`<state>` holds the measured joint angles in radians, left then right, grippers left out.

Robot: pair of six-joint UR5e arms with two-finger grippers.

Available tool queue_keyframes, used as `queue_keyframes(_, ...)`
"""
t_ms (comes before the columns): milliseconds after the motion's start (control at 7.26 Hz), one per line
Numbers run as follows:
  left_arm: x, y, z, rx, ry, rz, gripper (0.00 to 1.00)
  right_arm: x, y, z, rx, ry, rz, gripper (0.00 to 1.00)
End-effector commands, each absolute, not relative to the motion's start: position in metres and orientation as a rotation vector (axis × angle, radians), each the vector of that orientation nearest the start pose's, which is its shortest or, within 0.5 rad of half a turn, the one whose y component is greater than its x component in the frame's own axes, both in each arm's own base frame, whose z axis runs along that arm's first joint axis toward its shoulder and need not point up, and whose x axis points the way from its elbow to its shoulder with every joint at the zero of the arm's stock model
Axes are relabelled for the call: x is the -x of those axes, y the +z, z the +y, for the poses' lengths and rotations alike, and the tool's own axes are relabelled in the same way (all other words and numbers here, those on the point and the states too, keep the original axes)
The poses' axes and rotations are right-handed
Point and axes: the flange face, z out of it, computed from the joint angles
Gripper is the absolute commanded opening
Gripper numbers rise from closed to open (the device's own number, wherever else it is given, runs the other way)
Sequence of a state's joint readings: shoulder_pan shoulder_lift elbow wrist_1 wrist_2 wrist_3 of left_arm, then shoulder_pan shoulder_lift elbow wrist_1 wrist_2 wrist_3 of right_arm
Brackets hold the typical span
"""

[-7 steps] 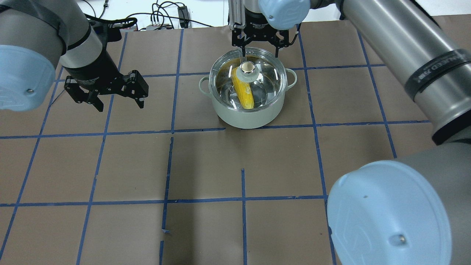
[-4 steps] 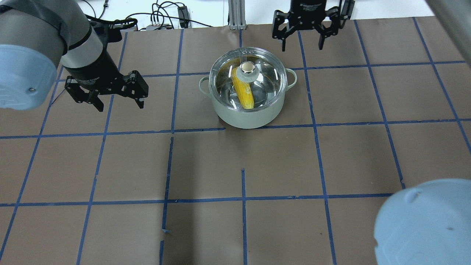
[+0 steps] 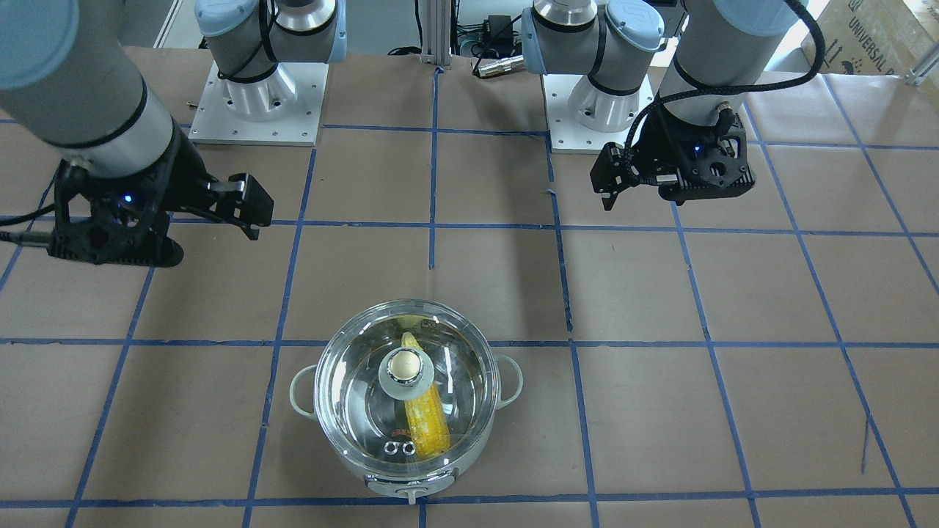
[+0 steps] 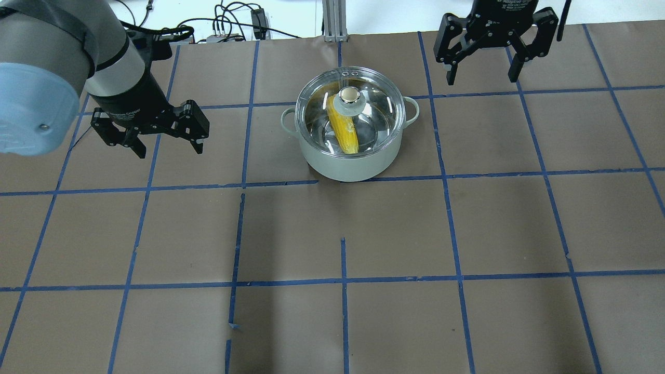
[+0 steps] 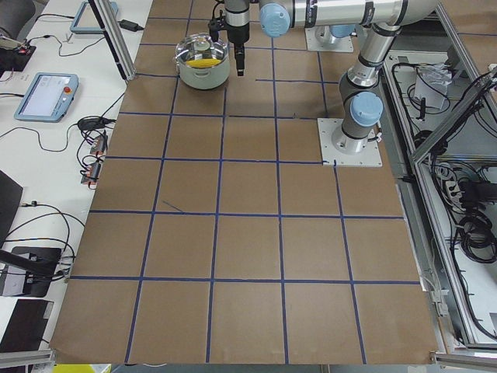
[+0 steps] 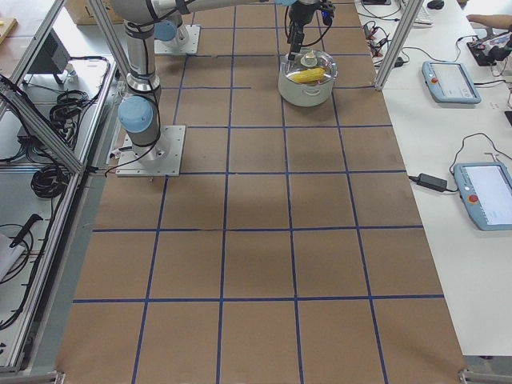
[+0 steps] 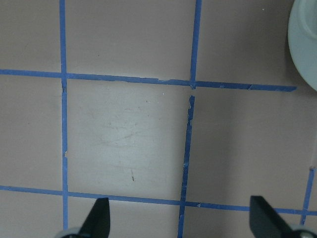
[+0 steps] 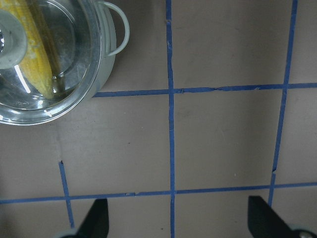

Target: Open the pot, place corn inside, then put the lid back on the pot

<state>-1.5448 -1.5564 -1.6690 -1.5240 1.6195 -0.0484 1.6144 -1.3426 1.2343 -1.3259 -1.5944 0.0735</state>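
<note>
The pot (image 4: 353,163) stands on the brown paper at the table's far middle. The glass lid (image 4: 376,111) sits closed on it, its cream knob (image 4: 349,96) up. The corn (image 4: 345,132) lies inside, seen through the glass. My right gripper (image 4: 480,80) is open and empty, raised to the right of the pot and beyond it. Its wrist view shows the pot (image 8: 101,69), the lid (image 8: 74,59) and the corn (image 8: 39,59) at top left. My left gripper (image 4: 170,150) is open and empty, to the left of the pot. The front view shows the lid (image 3: 352,396) on the pot.
Cables and power boxes (image 4: 228,26) and an aluminium post (image 4: 332,21) lie at the table's far edge. Blue tape lines grid the paper. The left wrist view shows bare paper and the pot's edge (image 7: 304,44).
My right gripper has drawn back from over the pot's far rim and moved to the right, and its arm has left the foreground. The lid stays on the pot. The left arm has not moved.
</note>
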Motion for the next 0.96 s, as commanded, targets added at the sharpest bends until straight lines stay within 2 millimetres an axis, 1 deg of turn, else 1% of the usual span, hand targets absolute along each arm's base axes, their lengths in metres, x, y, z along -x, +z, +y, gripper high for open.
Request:
queue_keyframes(0, 0.115, 0.451, -0.484, 0.115, 0.059, 3.091, 1.0, -0.16, 0.497, -0.554, -0.081, 0.15, 3.166, 1.0)
queue_keyframes(138, 0.115, 0.451, -0.484, 0.115, 0.059, 3.091, 1.0, -0.156, 0.49, -0.555, -0.129, 0.164, 3.167, 1.0)
queue_keyframes(275, 0.115, 0.451, -0.484, 0.117, 0.059, 3.091, 1.0, -0.155, 0.49, -0.558, -0.127, 0.127, 3.177, 1.0)
queue_keyframes(551, 0.113, 0.451, -0.485, 0.12, 0.059, 3.092, 1.0, -0.157, 0.472, -0.554, -0.122, 0.144, 3.175, 1.0)
queue_keyframes(688, 0.113, 0.451, -0.485, 0.12, 0.059, 3.092, 1.0, -0.156, 0.471, -0.546, -0.12, 0.108, 3.177, 1.0)
queue_keyframes(826, 0.113, 0.451, -0.485, 0.117, 0.059, 3.093, 1.0, -0.153, 0.479, -0.547, -0.125, 0.071, 3.18, 1.0)
